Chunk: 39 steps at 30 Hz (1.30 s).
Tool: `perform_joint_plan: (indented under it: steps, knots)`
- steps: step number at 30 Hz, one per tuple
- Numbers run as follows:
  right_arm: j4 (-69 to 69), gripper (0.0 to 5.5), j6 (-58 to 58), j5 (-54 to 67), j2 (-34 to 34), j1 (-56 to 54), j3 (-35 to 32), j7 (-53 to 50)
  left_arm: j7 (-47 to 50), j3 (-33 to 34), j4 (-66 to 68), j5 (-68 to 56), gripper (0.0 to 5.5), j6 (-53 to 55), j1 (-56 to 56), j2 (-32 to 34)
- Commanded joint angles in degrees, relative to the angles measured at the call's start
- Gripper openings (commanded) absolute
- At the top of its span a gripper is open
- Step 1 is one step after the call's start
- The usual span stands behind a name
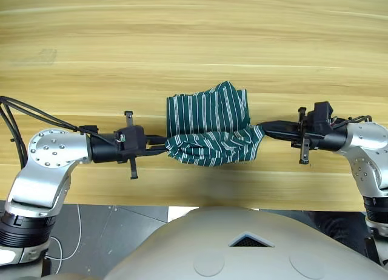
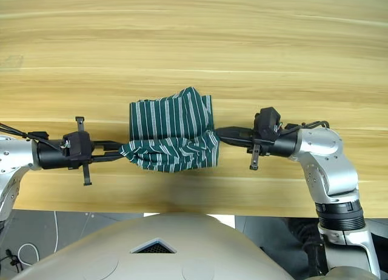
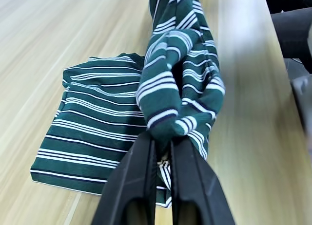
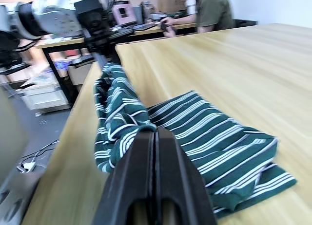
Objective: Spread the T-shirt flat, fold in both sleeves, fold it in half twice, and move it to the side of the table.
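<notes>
A green T-shirt with white stripes lies partly folded near the front of the wooden table. Its near edge is bunched into a raised roll stretched between my two grippers. My left gripper is shut on the roll's left end; in the left wrist view its fingers pinch the striped cloth. My right gripper is shut on the right end, and the right wrist view has its fingers closed on the fabric. The far part of the shirt rests flat on the table.
Bare wood stretches across the table behind and to both sides of the shirt. The table's front edge runs just below the grippers. In the right wrist view, desks with equipment stand in the room beyond the table.
</notes>
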Motion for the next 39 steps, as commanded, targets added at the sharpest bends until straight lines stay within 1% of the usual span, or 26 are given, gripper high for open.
perform_joint_plan:
  steps: [1, 3, 7, 15, 24, 28, 30, 33, 35, 36, 37, 39]
  knots:
    - [3.9, 0.0, -2.7, -2.9, 3.3, -4.2, -1.4, -3.4, 1.7, -0.9, 5.6, 1.3, 0.21, 0.4, -6.4, -2.8]
    - [7.2, 0.0, -4.0, -5.0, 4.6, -6.2, -1.5, -5.0, 2.5, -1.2, 9.2, 1.9, 0.21, 0.5, -9.5, -4.1]
    - [13.3, 0.0, -6.1, -10.1, 6.0, -9.2, -0.6, -7.6, 1.9, -2.6, 15.9, 3.7, 0.21, -0.7, -12.0, -5.4]
    - [17.4, 0.0, -8.0, -15.0, 8.1, -11.1, 0.6, -9.7, 1.3, -4.6, 23.6, 6.0, 0.21, -2.4, -15.1, -7.9]
    - [20.6, 0.0, -11.4, -20.4, 11.6, -10.3, 2.6, -14.5, 9.4, -6.8, 30.9, 10.3, 0.21, -7.3, -17.0, -18.5]
    - [25.3, 0.0, -14.0, -22.7, 14.9, -12.9, 2.4, -18.7, 10.7, -5.8, 32.3, 8.0, 0.21, -7.1, -17.2, -22.3]
    - [26.9, 0.0, -15.0, -23.4, 16.2, -14.0, 1.9, -20.7, 10.8, -4.2, 32.3, 5.5, 0.21, -5.5, -17.6, -23.9]
    - [28.6, 0.0, -16.0, -23.5, 17.3, -14.7, 1.2, -22.4, 10.0, -2.5, 31.5, 2.5, 0.21, -2.8, -17.1, -24.1]
    - [28.6, 0.37, -16.3, -23.4, 17.5, -14.4, 1.2, -22.6, 9.5, -2.4, 31.4, 2.4, 0.21, -2.4, -16.4, -23.7]
    - [28.6, 0.52, -16.4, -23.3, 17.6, -14.2, 1.2, -22.7, 9.2, -2.2, 31.3, 2.2, 0.56, -2.1, -16.2, -23.7]
    - [28.7, 0.66, -16.5, -23.3, 17.7, -14.2, 1.2, -22.8, 9.1, -2.1, 31.3, 1.9, 0.61, -1.8, -16.1, -23.8]
    - [29.1, 1.08, -16.7, -23.2, 17.8, -14.2, 1.1, -23.1, 9.3, -1.8, 31.2, 1.9, 1.01, -1.7, -16.1, -24.2]
